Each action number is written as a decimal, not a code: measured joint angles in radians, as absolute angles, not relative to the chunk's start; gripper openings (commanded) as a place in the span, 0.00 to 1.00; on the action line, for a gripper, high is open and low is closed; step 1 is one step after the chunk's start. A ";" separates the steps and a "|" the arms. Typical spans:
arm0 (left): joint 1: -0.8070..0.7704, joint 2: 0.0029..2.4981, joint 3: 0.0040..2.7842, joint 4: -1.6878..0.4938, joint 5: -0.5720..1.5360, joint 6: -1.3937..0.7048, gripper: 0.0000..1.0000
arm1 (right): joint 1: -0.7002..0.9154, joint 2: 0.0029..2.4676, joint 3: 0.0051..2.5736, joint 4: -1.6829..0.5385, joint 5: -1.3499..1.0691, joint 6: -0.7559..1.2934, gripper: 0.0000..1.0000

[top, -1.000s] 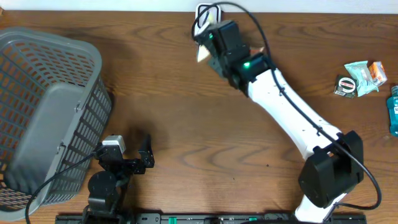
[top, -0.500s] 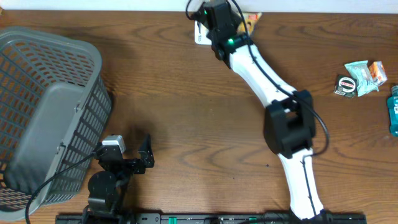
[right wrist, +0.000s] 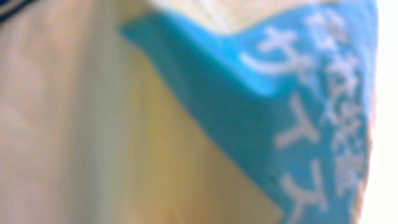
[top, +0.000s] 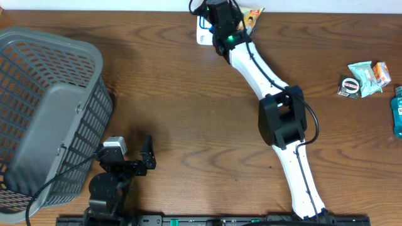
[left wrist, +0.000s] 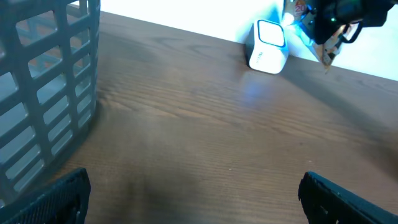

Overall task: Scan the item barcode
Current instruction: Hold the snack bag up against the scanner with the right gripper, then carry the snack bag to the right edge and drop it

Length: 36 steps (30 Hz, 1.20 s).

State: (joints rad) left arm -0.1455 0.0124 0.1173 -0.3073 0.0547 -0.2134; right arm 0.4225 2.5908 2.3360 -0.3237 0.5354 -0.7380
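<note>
Your overhead view: straight down on table (top: 188, 125), scanner (top: 202, 36) at far edge. Your left wrist view: low, well back from scanner, facing it across wood, basket (left wrist: 43, 93) left of it. Both share scanner, basket. Your right wrist view: pressed against packet (right wrist: 298, 93), blurred.

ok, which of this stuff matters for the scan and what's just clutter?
Job: white scanner; packet held up beside it.
Lying about: grey basket; wrappers and blue bottle at the right edge; left hand, open, idle.
</note>
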 measured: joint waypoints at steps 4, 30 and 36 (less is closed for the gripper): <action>-0.146 0.012 0.117 -0.307 0.055 -0.213 0.98 | 0.413 2.583 2.356 -0.533 0.588 -0.657 0.01; -0.146 0.012 0.117 -0.307 0.055 -0.213 0.98 | -0.159 2.552 2.327 -1.018 0.463 -0.204 0.99; -0.146 0.012 0.117 -0.307 0.055 -0.213 0.98 | -0.164 2.484 2.327 -1.080 0.456 -0.108 0.99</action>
